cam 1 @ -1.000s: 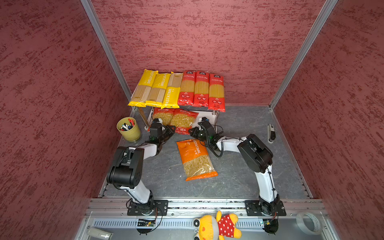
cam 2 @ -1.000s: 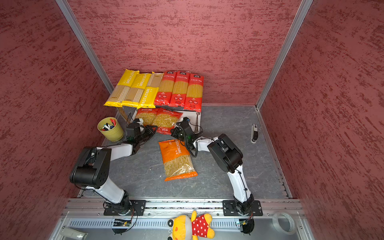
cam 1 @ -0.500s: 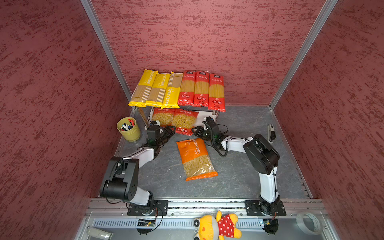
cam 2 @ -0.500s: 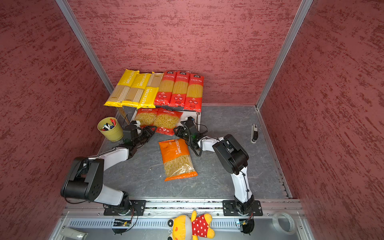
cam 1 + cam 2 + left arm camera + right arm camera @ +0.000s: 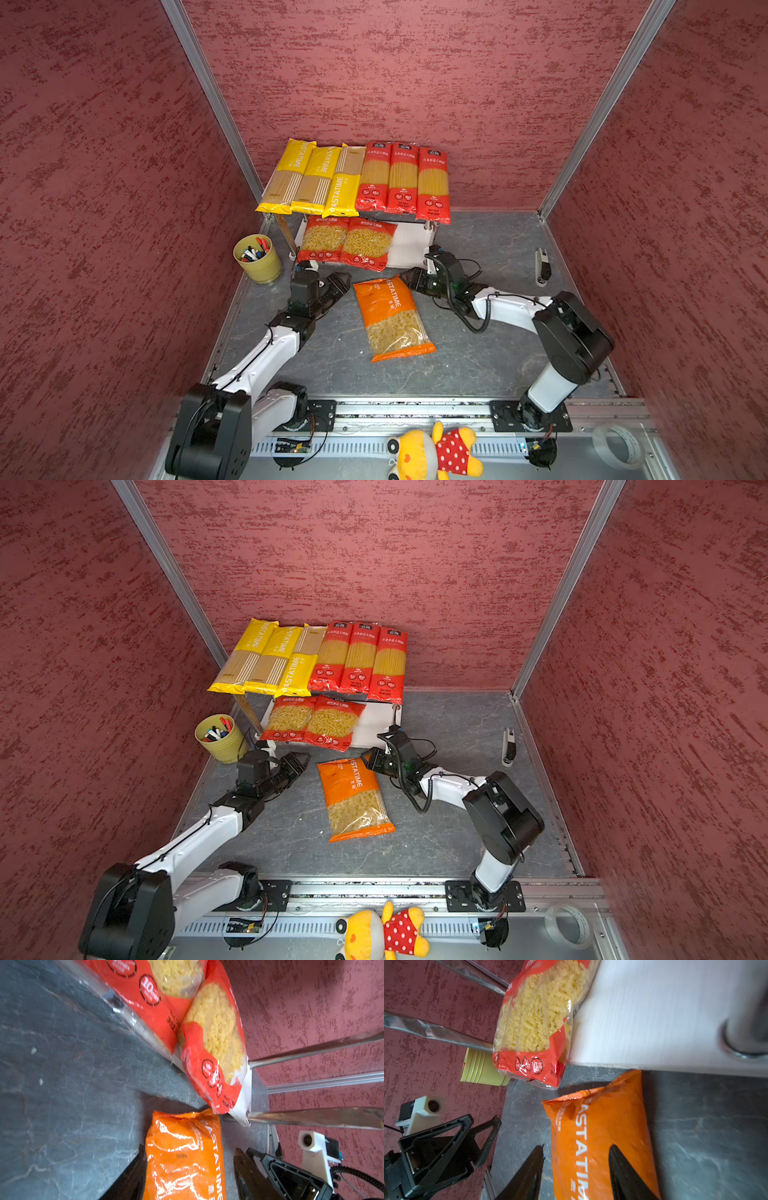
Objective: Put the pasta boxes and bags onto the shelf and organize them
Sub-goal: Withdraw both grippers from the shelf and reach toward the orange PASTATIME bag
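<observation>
Table: orange macaroni bag (image 5: 392,318) lies flat, just near of the shelf (image 5: 409,247), long axis near-far. Both pincers open and empty, flanking its far end. Left gripper (image 5: 341,282) stands a little apart; right gripper (image 5: 409,279) is nearer, just beside the far-right corner.

Six spaghetti packs (image 5: 376,178) hide most of the top of the shelf (image 5: 409,249).

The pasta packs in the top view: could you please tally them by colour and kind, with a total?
Yellow spaghetti packs: 3
Red spaghetti packs: 3
Red short-pasta bags: 2
Orange macaroni bag: 1
Total: 9
</observation>
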`<move>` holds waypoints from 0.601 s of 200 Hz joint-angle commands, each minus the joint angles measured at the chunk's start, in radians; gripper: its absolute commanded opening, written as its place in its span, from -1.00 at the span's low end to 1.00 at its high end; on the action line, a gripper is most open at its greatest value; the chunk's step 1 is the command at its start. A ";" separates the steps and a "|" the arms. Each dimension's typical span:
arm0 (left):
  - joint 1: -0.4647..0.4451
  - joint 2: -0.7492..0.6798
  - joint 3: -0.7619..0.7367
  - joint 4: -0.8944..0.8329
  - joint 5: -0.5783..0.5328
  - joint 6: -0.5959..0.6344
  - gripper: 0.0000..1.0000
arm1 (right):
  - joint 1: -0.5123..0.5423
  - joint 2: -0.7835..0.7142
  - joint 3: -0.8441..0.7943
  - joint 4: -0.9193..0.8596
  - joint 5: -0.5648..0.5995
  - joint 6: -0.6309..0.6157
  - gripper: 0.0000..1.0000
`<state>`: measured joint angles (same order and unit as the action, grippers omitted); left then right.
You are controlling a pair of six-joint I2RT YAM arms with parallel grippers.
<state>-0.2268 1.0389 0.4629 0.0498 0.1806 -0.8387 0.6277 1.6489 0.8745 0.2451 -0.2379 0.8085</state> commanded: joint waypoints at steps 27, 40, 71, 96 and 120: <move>-0.164 -0.105 -0.051 -0.238 -0.106 0.000 0.36 | -0.005 -0.118 -0.081 -0.253 0.023 -0.133 0.06; -0.211 -0.099 -0.059 -0.271 -0.114 -0.014 0.41 | -0.005 -0.129 -0.104 -0.266 0.017 -0.142 0.08; -0.282 -0.051 -0.091 -0.262 -0.091 -0.077 0.51 | -0.005 -0.088 -0.138 -0.237 -0.066 -0.141 0.11; -0.319 -0.014 -0.118 -0.199 -0.081 -0.115 0.53 | -0.005 -0.038 -0.160 -0.160 -0.126 -0.092 0.08; -0.328 0.015 -0.121 -0.182 -0.083 -0.112 0.54 | 0.022 0.011 -0.150 -0.138 -0.137 -0.055 0.03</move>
<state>-0.5461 1.0359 0.3431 -0.1722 0.1036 -0.9302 0.6277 1.6188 0.7208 0.0605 -0.3359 0.7136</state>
